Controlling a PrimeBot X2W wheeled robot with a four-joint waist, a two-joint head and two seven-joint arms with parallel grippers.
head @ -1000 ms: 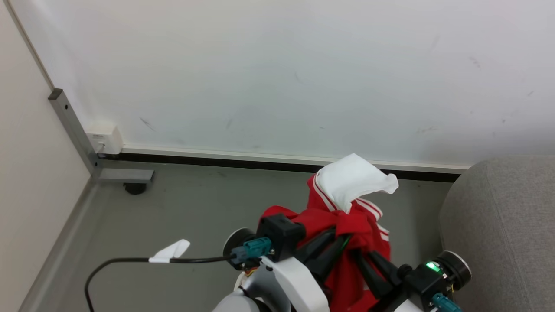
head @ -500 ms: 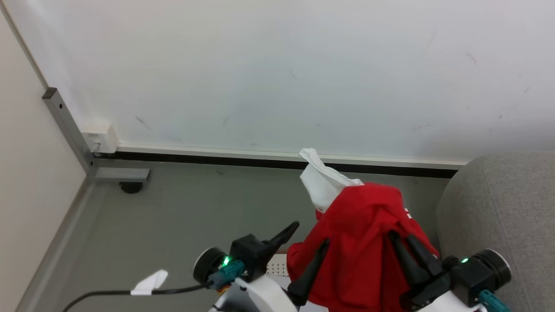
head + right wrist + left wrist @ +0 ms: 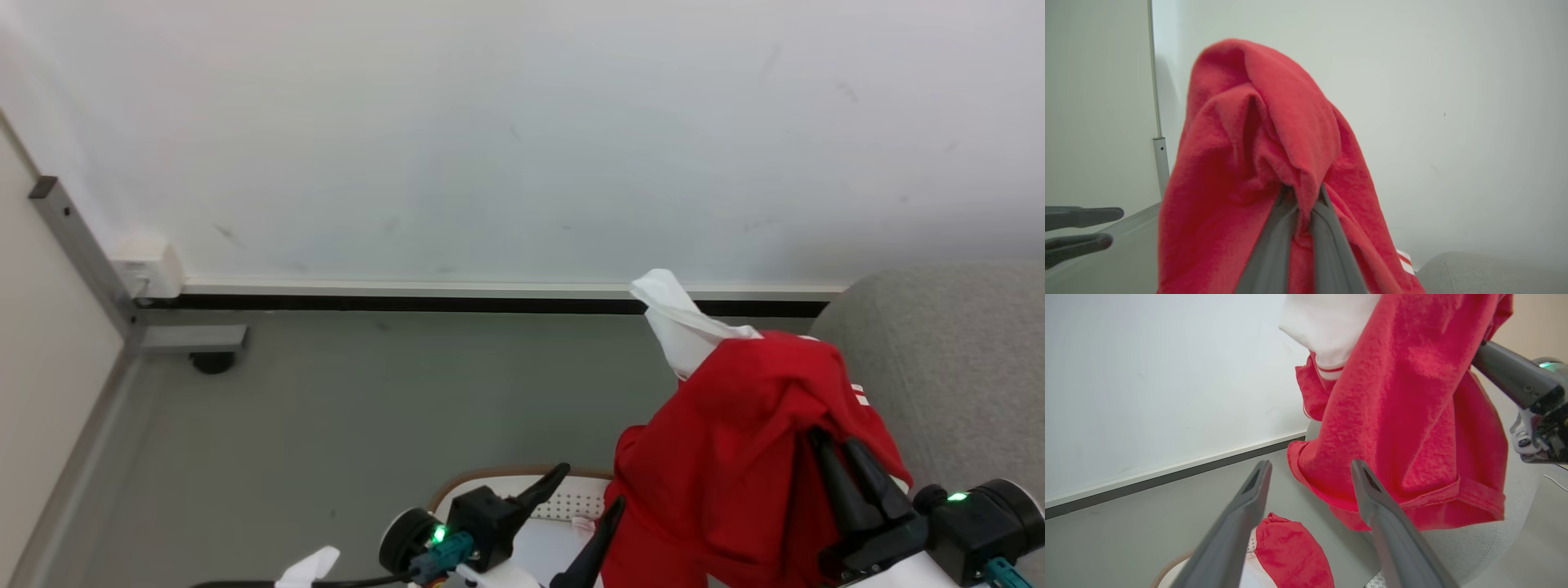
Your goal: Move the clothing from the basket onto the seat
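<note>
One red garment [image 3: 735, 465] with a white sleeve [image 3: 678, 327] hangs in the air, draped over my right gripper [image 3: 833, 441], which is shut on its fabric [image 3: 1257, 143] at the fingertips [image 3: 1302, 192]. It hangs beside the rounded end of the grey sofa [image 3: 939, 367]. My left gripper [image 3: 584, 490] stands open just left of the garment, with nothing between its fingers [image 3: 1249, 498]. Below it is the white basket with its brown rim [image 3: 506, 476]. A second red garment [image 3: 1290, 551] lies inside the basket.
A white wall with a dark baseboard [image 3: 408, 304] runs behind the grey floor [image 3: 367, 408]. A grey metal post and foot with a caster [image 3: 192, 343] stand at the left corner. A cable with a white tag [image 3: 306, 567] trails from my left wrist.
My left gripper has let go of the red garment and stands open. The right gripper has carried the garment to the right, towards the sofa. The camera has turned right, and the basket now shows.
</note>
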